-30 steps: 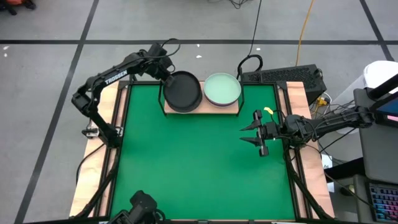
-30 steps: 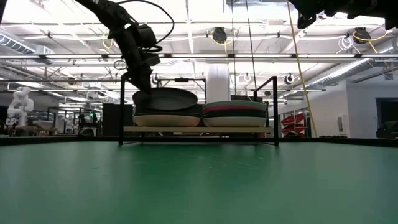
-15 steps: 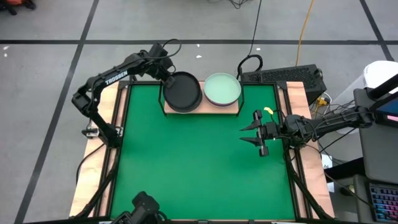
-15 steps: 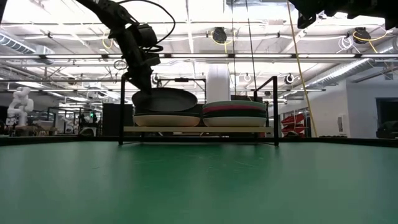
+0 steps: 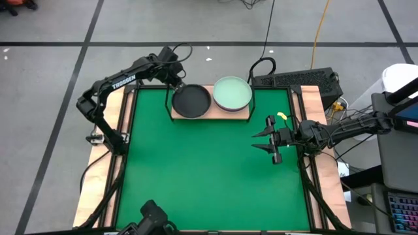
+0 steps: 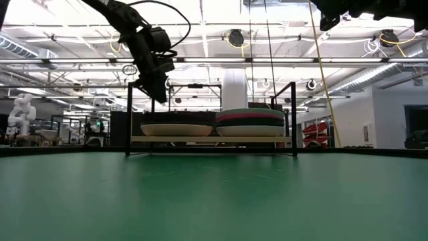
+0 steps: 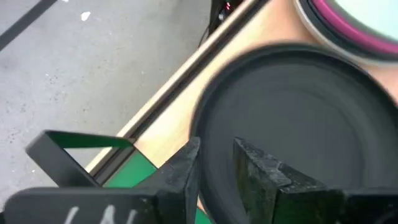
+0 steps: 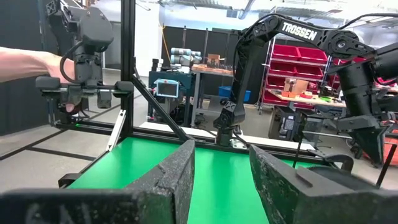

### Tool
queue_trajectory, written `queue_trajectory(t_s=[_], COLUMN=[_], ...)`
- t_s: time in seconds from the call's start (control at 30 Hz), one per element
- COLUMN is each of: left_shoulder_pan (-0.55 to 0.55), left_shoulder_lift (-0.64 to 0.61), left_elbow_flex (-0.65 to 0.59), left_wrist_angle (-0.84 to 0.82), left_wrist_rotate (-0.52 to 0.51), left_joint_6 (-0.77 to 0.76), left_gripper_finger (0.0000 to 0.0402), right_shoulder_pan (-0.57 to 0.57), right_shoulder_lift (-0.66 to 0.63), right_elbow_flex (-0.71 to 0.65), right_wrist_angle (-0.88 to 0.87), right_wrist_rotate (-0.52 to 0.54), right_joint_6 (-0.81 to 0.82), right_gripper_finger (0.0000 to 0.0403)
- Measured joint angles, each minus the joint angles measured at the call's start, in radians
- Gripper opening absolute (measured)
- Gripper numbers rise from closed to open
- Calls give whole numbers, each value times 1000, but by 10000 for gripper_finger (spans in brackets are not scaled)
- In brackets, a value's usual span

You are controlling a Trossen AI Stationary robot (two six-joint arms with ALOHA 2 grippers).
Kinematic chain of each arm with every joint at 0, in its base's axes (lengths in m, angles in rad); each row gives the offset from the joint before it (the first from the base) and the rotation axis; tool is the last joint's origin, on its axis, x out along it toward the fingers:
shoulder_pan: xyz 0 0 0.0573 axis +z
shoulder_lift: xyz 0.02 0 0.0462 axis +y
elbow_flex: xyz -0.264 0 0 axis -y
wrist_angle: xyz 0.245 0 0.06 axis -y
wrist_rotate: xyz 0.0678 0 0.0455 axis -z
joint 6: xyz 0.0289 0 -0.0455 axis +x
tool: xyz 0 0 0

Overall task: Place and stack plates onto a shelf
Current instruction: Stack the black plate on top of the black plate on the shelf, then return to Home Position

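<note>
Now, nearest the bottom of the high view the green mat (image 5: 209, 163) carries no plates at all, which suggests the job is close to finished. At centre right the right gripper (image 5: 269, 140) hangs over the mat's right side, well apart from the shelf, its fingers spread moderately wide with nothing between them; it appears to be waiting. Farther up, at upper centre, the shelf (image 5: 211, 118) holds two stacks side by side: a left stack topped by a dark plate (image 5: 191, 102) and a right stack topped by a mint green plate (image 5: 233, 94). In the low view the left stack (image 6: 178, 129) sits lower than the right stack (image 6: 251, 123), where a magenta rim shows among the layers; an exact count of plates cannot be made. The left gripper (image 6: 156, 88) sits at upper left of the low view, above the left stack's far-left edge and clear of it. Its wrist view shows the fingers (image 7: 185, 168) parted a little, hovering over the dark plate's rim and gripping nothing. What remains, by my judgement, is only to pull this arm away.
</note>
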Motion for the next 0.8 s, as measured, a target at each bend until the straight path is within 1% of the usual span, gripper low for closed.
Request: queue_trajectory(t_s=[0.1,0.23,0.33,0.4,0.47,0.53,0.6,0.73,0.8], left_shoulder_pan=[-2,-8,-22,-39,-74,-113,-158,-256,-308], left_shoulder_lift=[0,-1,-8,-34,-82,-144,-208,-340,-396], left_elbow_flex=[-1,32,88,123,140,141,137,86,36], left_wrist_angle=[39,45,45,54,113,162,211,309,368], left_wrist_rotate=[-6,-4,63,103,97,71,40,-19,-24], left_joint_6=[-15,-17,-17,-6,26,48,62,74,70], left_gripper_finger=[111,113,113,113,113,113,112,92,78], right_shoulder_pan=[0,0,0,0,0,0,0,-7,-15], right_shoulder_lift=[0,0,0,-1,-13,-30,-58,-98,-102], right_elbow_flex=[0,0,0,0,0,0,6,75,130], right_wrist_angle=[0,0,0,-6,-26,-44,-81,-235,-331], right_wrist_rotate=[0,0,0,0,0,9,45,126,130], right_joint_6=[0,-1,-5,-2,-1,0,3,5,7], right_gripper_finger=[135,135,135,135,135,135,135,135,135])
